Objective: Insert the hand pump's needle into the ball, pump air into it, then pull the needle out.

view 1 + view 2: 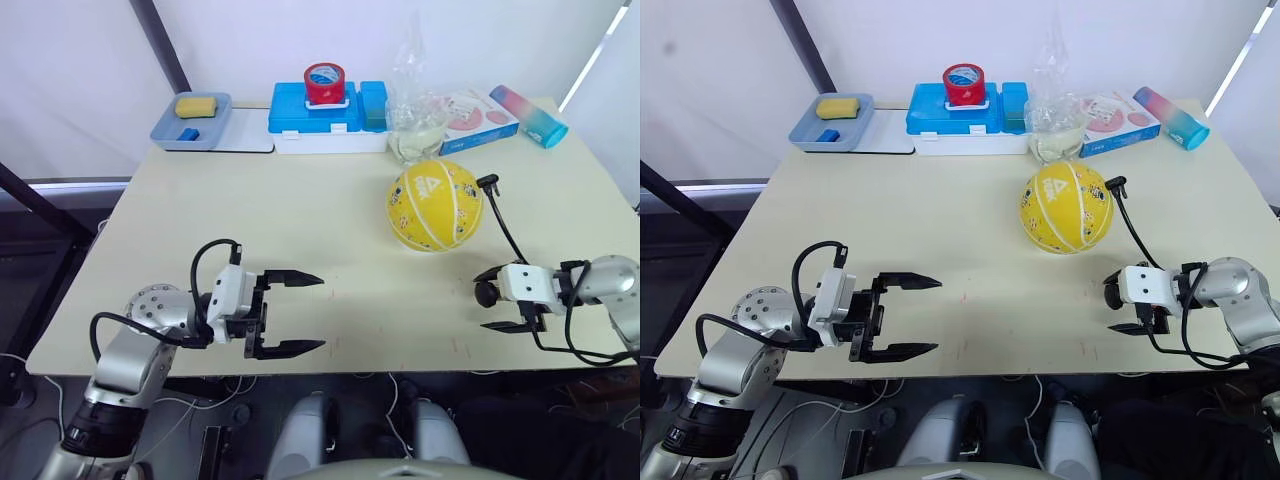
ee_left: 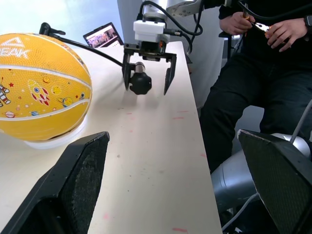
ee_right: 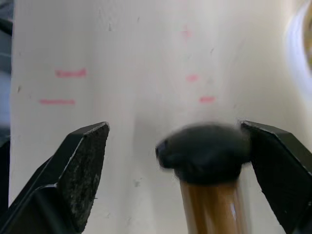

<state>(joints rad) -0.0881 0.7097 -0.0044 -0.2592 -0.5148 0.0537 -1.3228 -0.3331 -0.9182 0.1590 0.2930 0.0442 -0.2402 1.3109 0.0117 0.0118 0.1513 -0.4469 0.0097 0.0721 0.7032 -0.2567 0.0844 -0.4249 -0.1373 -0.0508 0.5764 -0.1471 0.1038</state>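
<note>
A pale desk (image 1: 330,250) carried a yellow ball (image 1: 435,205) on its right half, toward the far side. A thin black hose (image 1: 505,232) ran from a small black fitting (image 1: 488,182) at the ball's upper right down to the pump (image 3: 209,195), whose black cap and bronze barrel sat between the fingers of the right end effector (image 1: 500,298) near the desk's front right edge. Those fingers stood apart around the pump: one finger lay against the cap, the other was clear of it. Whether the needle was in the ball could not be told. The left end effector (image 1: 295,313) hovered over the front left of the desk, fingers wide apart, holding nothing and well apart from the ball. Along the far edge sat a grey tray (image 1: 190,122) with a yellow sponge (image 1: 197,105), a blue box (image 1: 325,118) topped by a red tape roll (image 1: 325,82), a clear bag (image 1: 415,110) and a pastel tube (image 1: 528,115). In the left wrist view a seated person (image 2: 263,73) held something small in both hands beside the desk.
</note>
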